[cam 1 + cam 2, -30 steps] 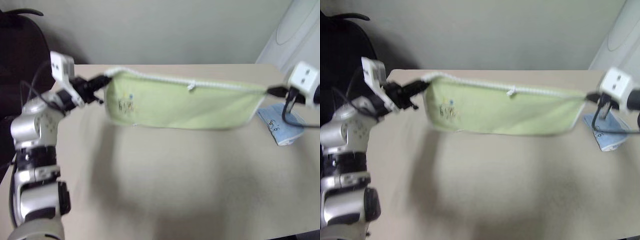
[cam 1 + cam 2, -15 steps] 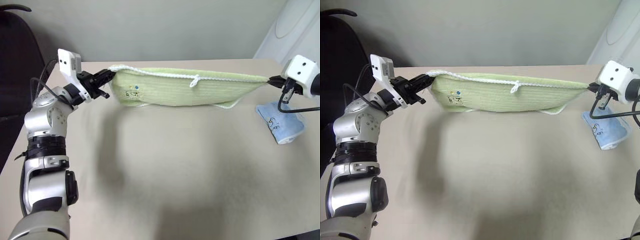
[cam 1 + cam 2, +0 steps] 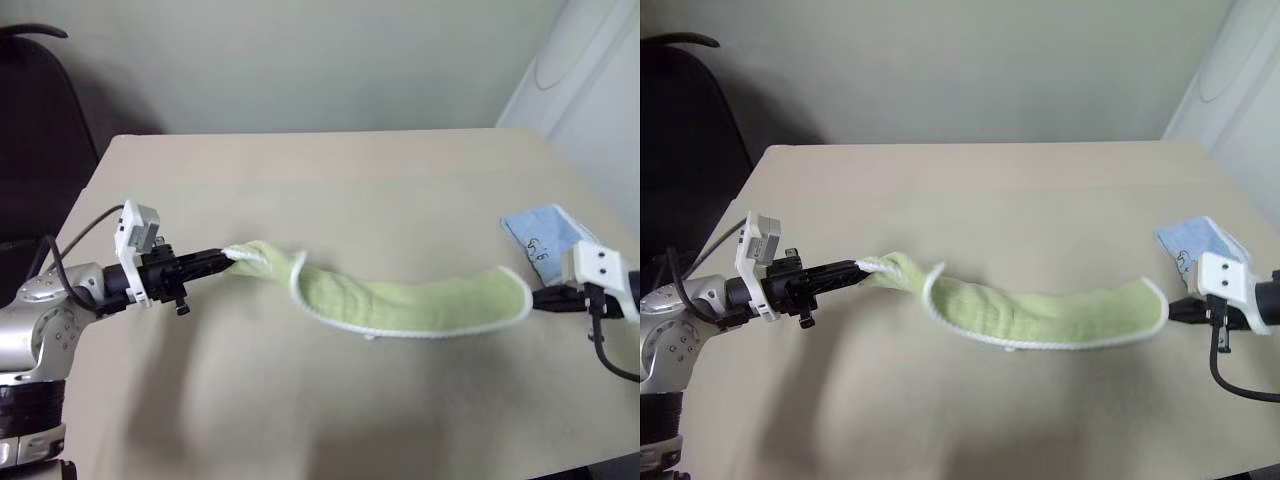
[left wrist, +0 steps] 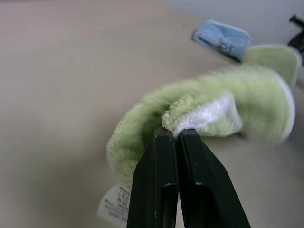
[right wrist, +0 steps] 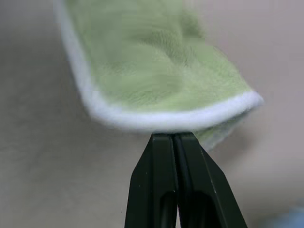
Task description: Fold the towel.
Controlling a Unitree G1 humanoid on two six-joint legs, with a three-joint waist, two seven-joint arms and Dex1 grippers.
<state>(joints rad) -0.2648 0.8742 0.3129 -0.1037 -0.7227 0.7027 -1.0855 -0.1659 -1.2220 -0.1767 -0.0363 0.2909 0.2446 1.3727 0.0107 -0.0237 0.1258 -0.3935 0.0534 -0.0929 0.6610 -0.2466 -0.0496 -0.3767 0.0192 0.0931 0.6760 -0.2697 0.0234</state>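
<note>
The left pincer (image 3: 222, 257) is clamped together on one end of the towel (image 3: 420, 305), its two black fingers (image 4: 164, 180) pinching a bunched fold of green terry and white edging. The right pincer (image 3: 1175, 310) is likewise pressed together on the towel's other end, the white stitched border curving just past its fingertips in the right wrist view. Between the two pincers the towel sags in a long, rumpled band across the middle of the beige worktop (image 3: 300, 190), its middle hanging above the surface, with the white edging looping near the left end and along the lower side. A small white tag (image 4: 115, 209) hangs under the towel's left end. Beyond the towel's right end, near the worktop's right edge, lies a light blue cloth (image 3: 543, 233) with dark handwriting on it, apart from the towel.
</note>
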